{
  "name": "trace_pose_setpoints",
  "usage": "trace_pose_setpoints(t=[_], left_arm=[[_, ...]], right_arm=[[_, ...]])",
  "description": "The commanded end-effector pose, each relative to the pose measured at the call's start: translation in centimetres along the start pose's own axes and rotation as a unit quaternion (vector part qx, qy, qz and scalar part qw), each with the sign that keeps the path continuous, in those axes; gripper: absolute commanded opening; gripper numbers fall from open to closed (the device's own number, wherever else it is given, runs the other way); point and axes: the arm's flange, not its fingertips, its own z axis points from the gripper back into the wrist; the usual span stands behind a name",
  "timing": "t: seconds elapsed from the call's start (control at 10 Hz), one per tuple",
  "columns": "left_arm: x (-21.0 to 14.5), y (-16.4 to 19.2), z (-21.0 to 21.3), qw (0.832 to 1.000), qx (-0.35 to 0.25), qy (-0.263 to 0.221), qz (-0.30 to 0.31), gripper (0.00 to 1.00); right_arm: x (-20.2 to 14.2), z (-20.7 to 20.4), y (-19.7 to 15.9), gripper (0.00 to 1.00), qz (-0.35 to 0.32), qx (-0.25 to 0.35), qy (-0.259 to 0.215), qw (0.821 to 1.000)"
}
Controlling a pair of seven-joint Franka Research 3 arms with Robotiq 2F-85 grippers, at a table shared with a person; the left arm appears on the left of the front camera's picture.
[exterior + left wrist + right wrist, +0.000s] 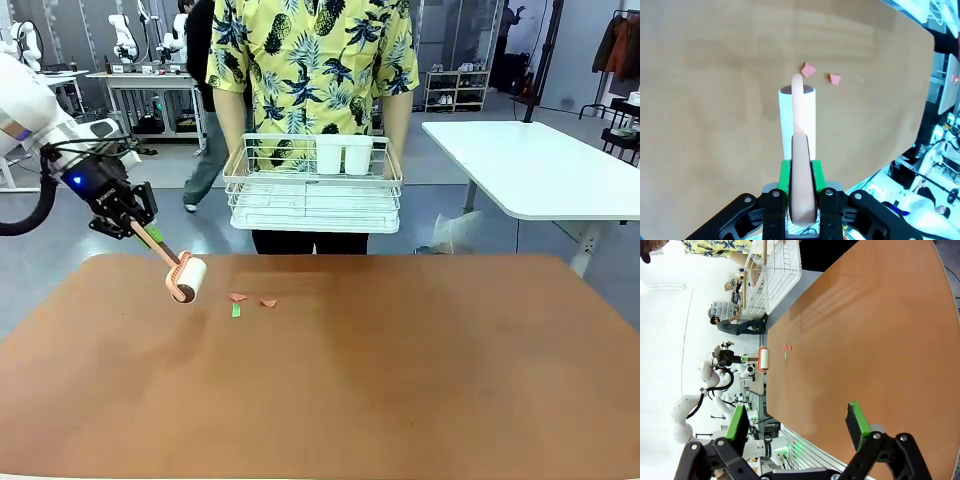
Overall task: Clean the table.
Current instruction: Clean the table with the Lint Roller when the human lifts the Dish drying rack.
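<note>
The reddish-brown table (400, 380) spreads across the front view. My left gripper (140, 228) is shut on the peach handle of a lint roller (186, 277), whose white roll hangs at the table's far left, just left of the scraps. In the left wrist view the green pads (784, 176) clamp the handle and the lint roller (797, 115) points at two pink scraps (808, 70). Two pink scraps (238, 297) and a green scrap (236, 311) lie on the table. My right gripper (800, 422) is open above the table (875, 325), nothing between its fingers.
A person in a yellow pineapple shirt stands at the far edge holding a white wire dish rack (314, 190) with two white cups (343, 155). A white-topped table (540, 165) stands at the back right.
</note>
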Motion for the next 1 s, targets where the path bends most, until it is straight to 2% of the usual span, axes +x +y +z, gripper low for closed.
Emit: trace_pose_setpoints(t=[0.0,0.3,0.6,0.9], left_arm=[[0.4,0.5,-0.9,0.999,-0.024,-0.005,-0.029,0.21],[1.8,2.1,-2.8,0.999,-0.035,-0.021,-0.026,0.21],[2.9,3.5,-4.3,0.999,-0.043,-0.009,-0.016,0.21],[2.6,4.0,-5.9,0.999,-0.051,0.0,-0.015,0.21]], right_arm=[[0.0,0.1,0.3,1.0,-0.002,0.001,-0.004,1.0],[0.0,0.1,0.3,1.0,-0.002,0.001,-0.004,1.0],[0.0,0.1,0.3,1.0,-0.002,0.001,-0.004,1.0],[0.0,0.1,0.3,1.0,-0.002,0.001,-0.004,1.0]])
